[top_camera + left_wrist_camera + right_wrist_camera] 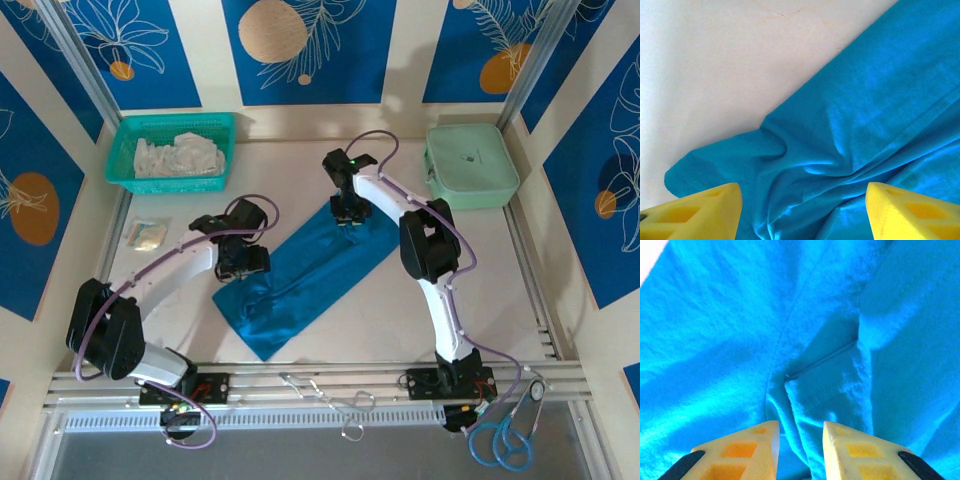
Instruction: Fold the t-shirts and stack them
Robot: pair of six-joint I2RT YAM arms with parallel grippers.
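Seen from overhead, a metal scissor-like tool (pixel 335 395) lies on the near rail at 6 o'clock. A blue-looped instrument (pixel 508 438) sits at 5 o'clock beside the right arm's base.

A deep teal-blue t-shirt (pixel 300 275) lies at the centre of the pale table (pixel 480 280), folded into a long strip that runs from 7 o'clock up to 1 o'clock. Its near end is creased and rumpled.

The left gripper (pixel 243 262) hangs over the strip's 9 o'clock edge. In its wrist view the yellow fingers (pixel 705 210) are spread wide and hold nothing. Wrinkled cloth and a rounded corner of the shirt lie below the gap, and bare table shows beyond.

The right gripper (pixel 349 215) points down onto the strip's far end at 1 o'clock. Its wrist view shows the yellow fingers (pixel 747 450) drawn close, with a ridge of the fabric lying below the gap between them and creases running toward the gap.

A small pale packet (pixel 145 235) rests on the table at 9 o'clock. At the far edge a green mesh basket (pixel 120 150) of white cloths stands at 11 o'clock. A mint-green case (pixel 470 165) is at 1 o'clock, well apart from the shirt.
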